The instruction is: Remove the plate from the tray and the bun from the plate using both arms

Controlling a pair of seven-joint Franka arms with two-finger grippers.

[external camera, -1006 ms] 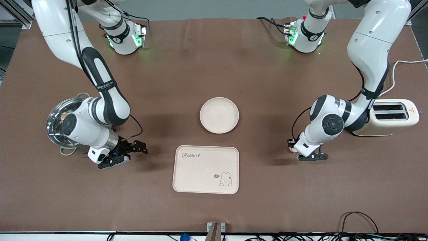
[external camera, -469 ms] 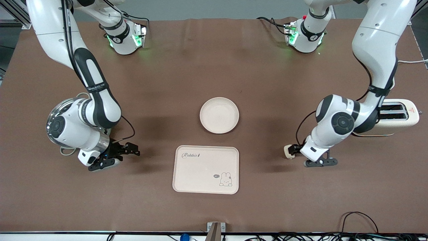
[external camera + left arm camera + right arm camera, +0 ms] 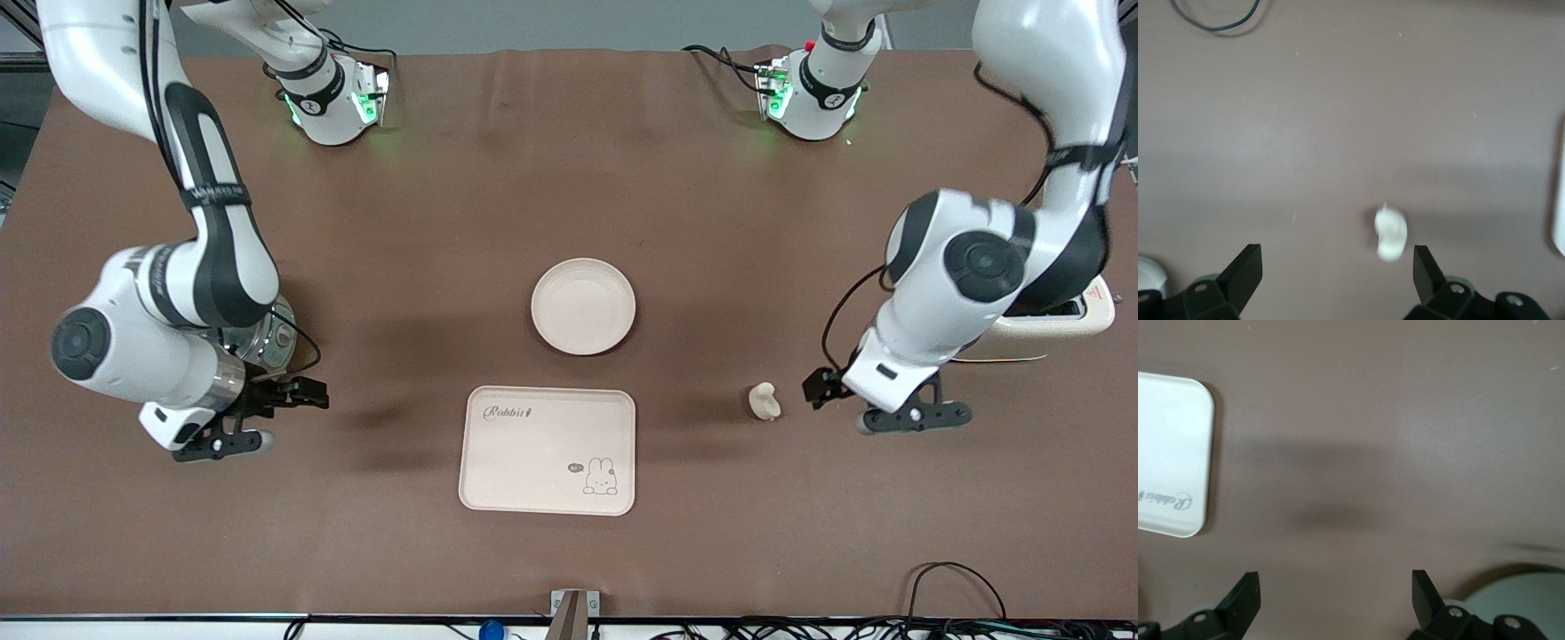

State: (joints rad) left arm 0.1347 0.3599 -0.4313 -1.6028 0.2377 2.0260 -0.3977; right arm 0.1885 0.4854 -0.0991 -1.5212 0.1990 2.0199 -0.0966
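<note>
The round cream plate (image 3: 583,307) lies mid-table, just farther from the front camera than the rabbit tray (image 3: 548,451). The small pale bun (image 3: 764,401) rests on the brown mat, off the tray's corner toward the left arm's end. My left gripper (image 3: 867,404) hovers open beside the bun, apart from it. In the left wrist view the bun (image 3: 1391,233) lies ahead of the open left gripper (image 3: 1337,267), close to one fingertip (image 3: 1426,267). My right gripper (image 3: 258,418) is open and empty over bare mat toward the right arm's end; the right gripper (image 3: 1336,593) shows nothing between its fingers.
A cream toaster (image 3: 1062,327) stands at the left arm's end, partly hidden by that arm. A steel pot (image 3: 267,336) peeks out under the right arm. In the right wrist view the tray (image 3: 1168,460) shows its corner. Cables run along the front edge (image 3: 951,587).
My left gripper opened, left the bun on the mat and drew back toward the toaster. My right arm also pulled back toward its own end of the table.
</note>
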